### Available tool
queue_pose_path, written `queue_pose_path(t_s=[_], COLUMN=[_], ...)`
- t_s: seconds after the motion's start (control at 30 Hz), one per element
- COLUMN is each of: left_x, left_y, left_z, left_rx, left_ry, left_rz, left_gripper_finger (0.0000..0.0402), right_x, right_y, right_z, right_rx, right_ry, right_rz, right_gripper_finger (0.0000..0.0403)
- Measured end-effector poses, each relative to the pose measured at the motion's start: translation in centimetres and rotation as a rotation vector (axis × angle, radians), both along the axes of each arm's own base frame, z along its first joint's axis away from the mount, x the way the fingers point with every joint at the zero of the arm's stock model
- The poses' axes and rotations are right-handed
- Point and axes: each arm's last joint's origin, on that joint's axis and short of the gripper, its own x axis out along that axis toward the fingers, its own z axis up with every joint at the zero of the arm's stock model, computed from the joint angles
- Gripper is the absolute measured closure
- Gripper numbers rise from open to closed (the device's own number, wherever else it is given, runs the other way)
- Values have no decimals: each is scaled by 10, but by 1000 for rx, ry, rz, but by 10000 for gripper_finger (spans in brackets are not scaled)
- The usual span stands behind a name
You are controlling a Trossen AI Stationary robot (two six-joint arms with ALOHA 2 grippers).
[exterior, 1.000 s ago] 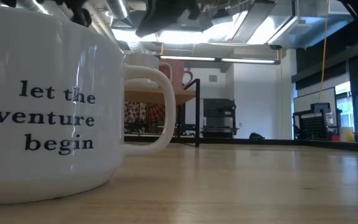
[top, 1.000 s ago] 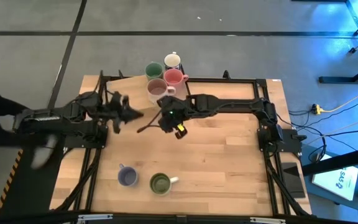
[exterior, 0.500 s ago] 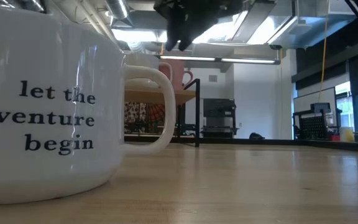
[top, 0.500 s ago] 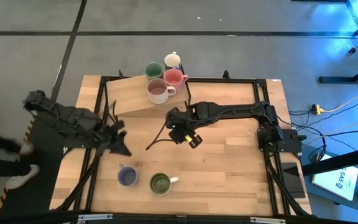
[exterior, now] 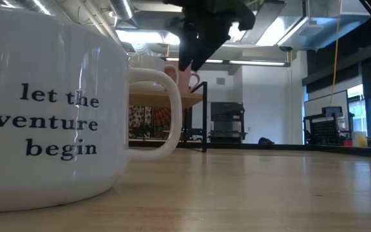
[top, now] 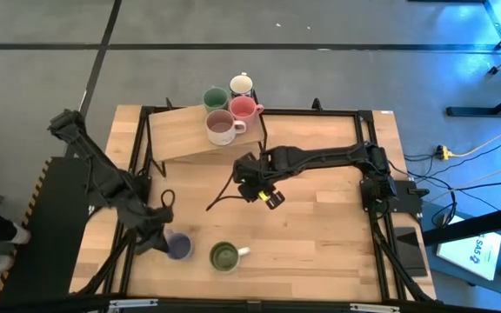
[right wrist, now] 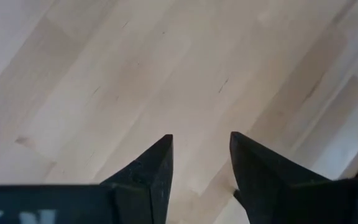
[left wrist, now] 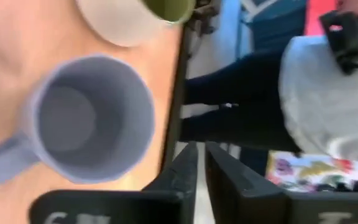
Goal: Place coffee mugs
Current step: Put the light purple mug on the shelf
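Note:
The lavender-blue mug (top: 178, 247) stands upright near the table's near-left corner, and also shows as the lavender-blue mug (left wrist: 86, 118) in the left wrist view. My left gripper (top: 158, 240) hovers above its left side, fingers (left wrist: 182, 171) nearly together, with the mug below them and not between them. The green mug with a white handle (top: 224, 256) stands just to the right; it is the lettered white mug (exterior: 44, 109) in the low view. The teal-green (top: 215, 97), white (top: 242, 84), pink (top: 244, 108) and brown-inside (top: 221, 127) mugs stand on a raised board. My right gripper (top: 259, 184) hovers open over mid-table. My left gripper (left wrist: 201, 152) is shut, higher than the lavender-blue mug's rim, on the same side as its handle (left wrist: 5, 165). No finger touches the mug. The mug stands upright on the table.
The raised wooden board (top: 181, 137) sits at the table's far left, inside a black frame (top: 320, 112). A dark cable (top: 220, 196) hangs from my right gripper over mid-table. Bare wood (right wrist: 166, 68) lies under my right gripper. A person (left wrist: 328, 93) stands off the table's left edge.
My left arm has swung from the far-left part of the table toward the near edge and come down to hover above the lavender-blue mug's left side. My right gripper has drawn away from the raised board, toward the table's middle, and come lower. No mug has moved.

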Motion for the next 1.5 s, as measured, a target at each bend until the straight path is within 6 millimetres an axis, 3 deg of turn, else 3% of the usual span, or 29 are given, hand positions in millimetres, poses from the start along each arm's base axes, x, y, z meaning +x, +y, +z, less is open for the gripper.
queue_pose_path(t_s=[0.27,0.4,1.23,1.4,1.5], left_x=[12,15,9,13,17], left_y=[-7,-3,13,8,5], left_z=[-17,-24,-36,-31,-12], left_rx=[118,127,335,288,239], left_ry=[29,106,199,130,48], left_rz=[160,213,91,80,38], left_gripper_finger=[288,264,265,265,265], right_x=[5,6,10,10,11], right_y=[0,0,-2,-2,-2], right_z=[-6,-3,-1,0,0], right_rx=[7,-6,-12,-35,-33], right_ry=[-47,-70,-119,-125,-130], right_rz=[-25,-30,-35,-45,-45], right_gripper_finger=[255,255,256,256,256])
